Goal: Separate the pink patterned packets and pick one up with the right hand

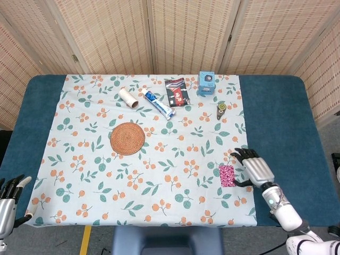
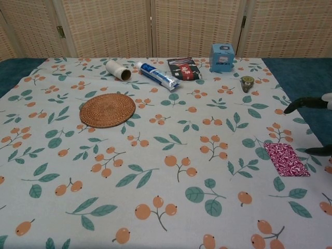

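Packet [image 1: 228,176] lies flat just left of right hand [image 1: 256,168] — fingers spread, holding nothing; left hand [image 1: 9,197] far off.

Silver-and-black robot hands on white forearms

The right hand [image 1: 254,166] had a ribbed silver back and black fingers [image 1: 240,154], set on a grey wrist collar carrying a small green dot, with a smooth white forearm behind it. In the chest view only its dark fingertips [image 2: 303,101] and a sliver of white shell showed. The left hand [image 1: 9,195] had black fingers with two pale tips above a silver-grey body.
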